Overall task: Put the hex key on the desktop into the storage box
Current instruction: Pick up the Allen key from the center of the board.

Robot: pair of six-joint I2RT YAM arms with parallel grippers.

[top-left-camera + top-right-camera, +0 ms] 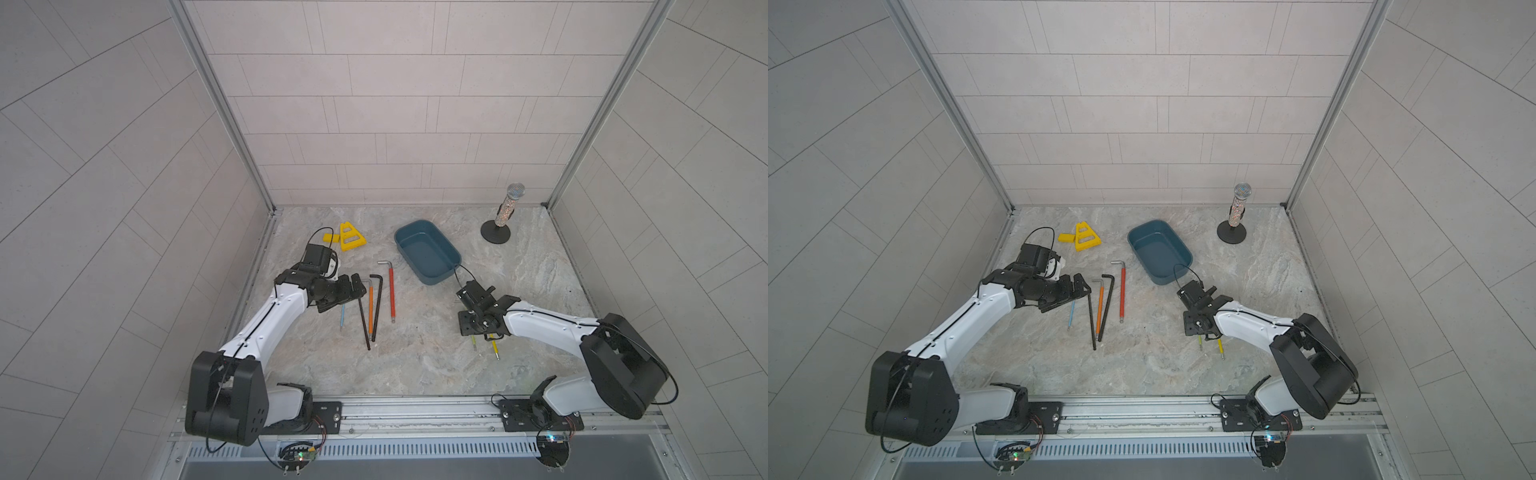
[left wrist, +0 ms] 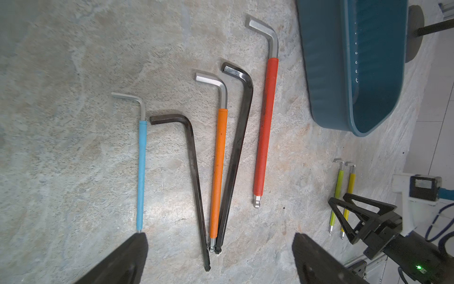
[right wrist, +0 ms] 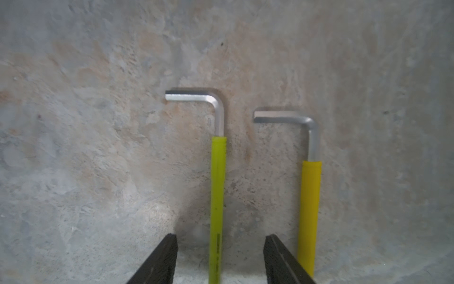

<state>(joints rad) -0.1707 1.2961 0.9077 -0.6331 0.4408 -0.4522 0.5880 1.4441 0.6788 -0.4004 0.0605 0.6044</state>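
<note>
Lime hex key | front-to-back, bend far | right hand astride, unclosed | left hand spread

Back left: small yellow block is lying just beside yellow trapezoid frame; back right: glittery microphone is standing upright on round black base

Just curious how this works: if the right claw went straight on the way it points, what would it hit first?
Probably the lime-green hex key, lying on the desktop between the open jaws of the right gripper; the yellow hex key lies just outside them. Depth is unclear.
</note>
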